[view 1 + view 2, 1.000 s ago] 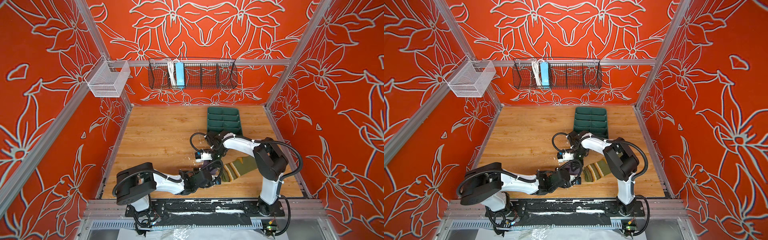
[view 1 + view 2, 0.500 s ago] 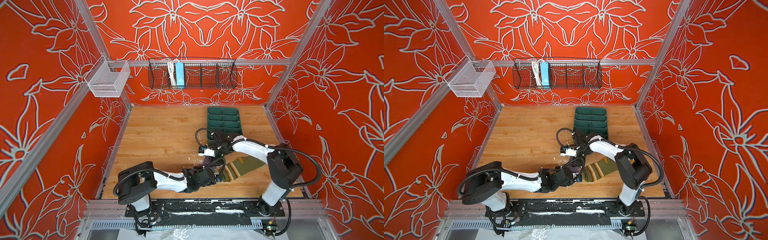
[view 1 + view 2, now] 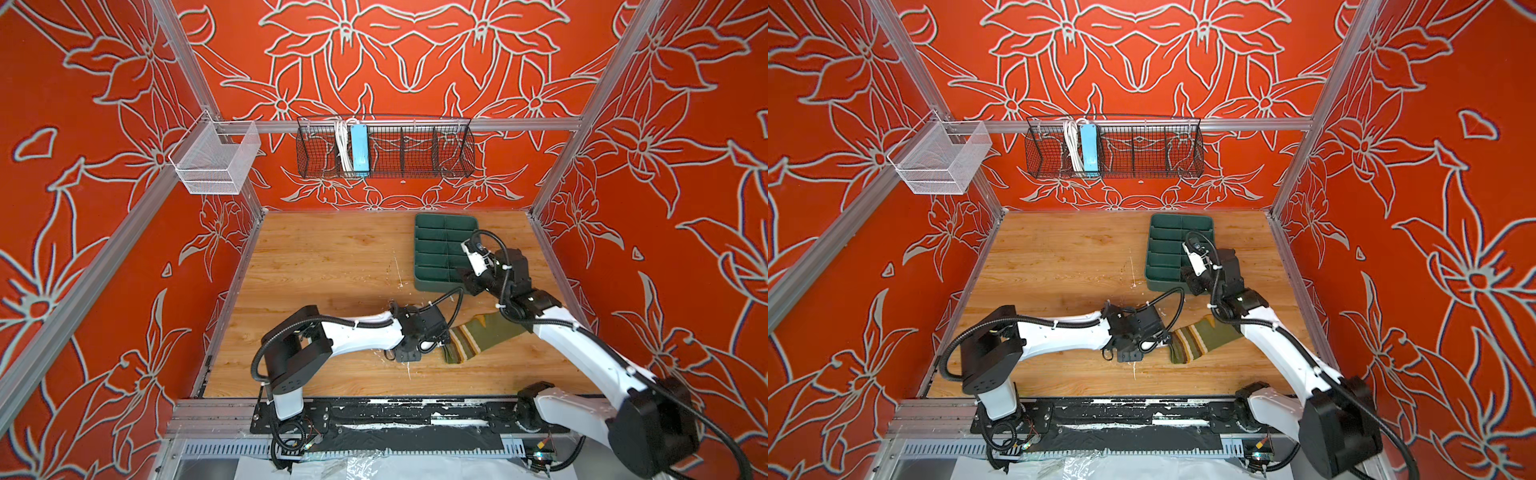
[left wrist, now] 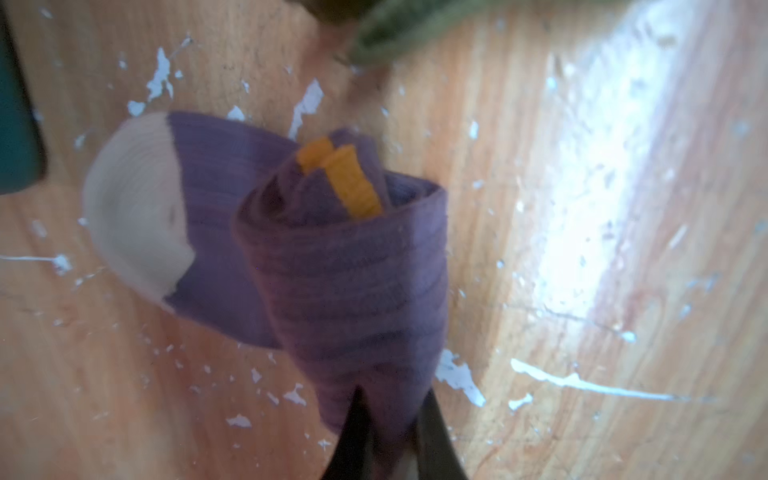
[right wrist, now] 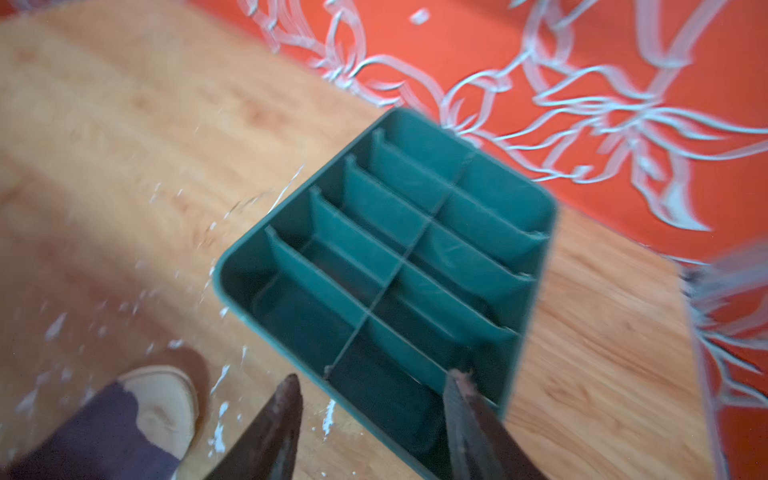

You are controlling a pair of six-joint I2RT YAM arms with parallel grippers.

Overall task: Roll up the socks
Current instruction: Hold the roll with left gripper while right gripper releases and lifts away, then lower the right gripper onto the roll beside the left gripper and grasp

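— How do the arms stand?
— The left arm lies low, stretched along the front edge of the desk [image 3: 332, 257]. The left claw [image 4: 390, 399] is closed on one end of the half-rolled purple sock [image 4: 345, 282], and the cream toe of this sock lies flat on the wood.
— And the other?
— It reaches toward the back edge. The right claw [image 5: 374, 378] hangs with jaws apart, holding nothing, above the near wall of the green tray [image 3: 434, 283].
— What is around?
— The green sock [image 3: 482, 338] lies flat near the front edge, just beside the left claw and partly under the right arm.

Top views bright and sharp; wrist views blurred; glare on table [image 4: 590, 174].
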